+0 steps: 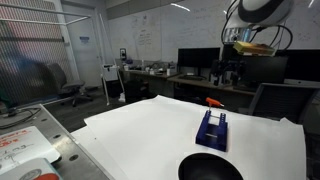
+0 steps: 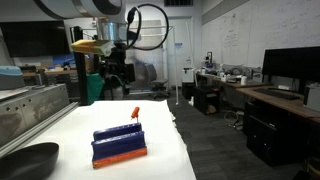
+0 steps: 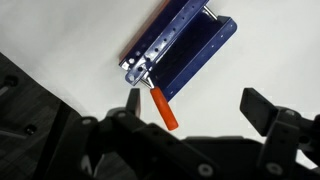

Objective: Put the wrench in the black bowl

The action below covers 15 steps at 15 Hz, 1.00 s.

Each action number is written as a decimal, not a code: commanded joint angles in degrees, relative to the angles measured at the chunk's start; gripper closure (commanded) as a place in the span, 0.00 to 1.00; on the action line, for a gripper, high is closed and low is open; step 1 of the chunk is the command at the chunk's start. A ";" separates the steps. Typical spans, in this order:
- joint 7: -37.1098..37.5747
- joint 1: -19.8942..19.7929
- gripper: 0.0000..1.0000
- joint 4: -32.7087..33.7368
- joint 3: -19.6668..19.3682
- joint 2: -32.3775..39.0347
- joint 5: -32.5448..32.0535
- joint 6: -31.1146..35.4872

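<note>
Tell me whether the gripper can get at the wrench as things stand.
Probably yes. The gripper is open above the wrench, whose orange handle juts free with nothing over it. Its head sits at the blue rack, so the handle looks the safer place to grasp.

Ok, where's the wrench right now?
The wrench lies at the end of the blue rack away from the black bowl, in both exterior views.

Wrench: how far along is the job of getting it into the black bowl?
Done: nothing; the wrench lies at the end of the blue rack, away from the black bowl. In hand: the open gripper hovers above the wrench, not touching it. Left: grasp, carry, release into the bowl.
</note>
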 commanded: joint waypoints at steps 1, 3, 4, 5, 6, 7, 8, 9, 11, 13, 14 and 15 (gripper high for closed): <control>0.03 0.50 0.00 6.05 -1.67 7.36 0.23 0.90; -0.08 0.59 0.00 8.03 -2.32 10.65 0.11 0.51; 0.12 0.70 0.00 8.60 -2.58 12.08 -0.23 1.40; -0.13 0.82 0.00 9.08 -2.72 13.14 -0.07 2.12; -0.10 1.06 0.00 9.34 -2.79 14.15 -0.51 3.03; -0.06 1.19 0.00 9.57 -2.84 15.07 -0.52 3.70; 0.05 1.32 0.00 9.77 -2.96 15.94 -0.94 4.77; 0.08 1.40 0.00 9.88 -3.02 16.63 -0.85 5.51; 0.01 1.45 0.00 10.32 -3.23 17.96 -0.71 6.45; 0.09 1.46 0.00 10.26 -3.50 18.72 -0.80 7.72; 0.04 1.44 0.00 10.29 -3.66 18.94 -0.85 7.84; 0.09 1.46 0.25 10.19 -3.80 19.06 -0.85 8.18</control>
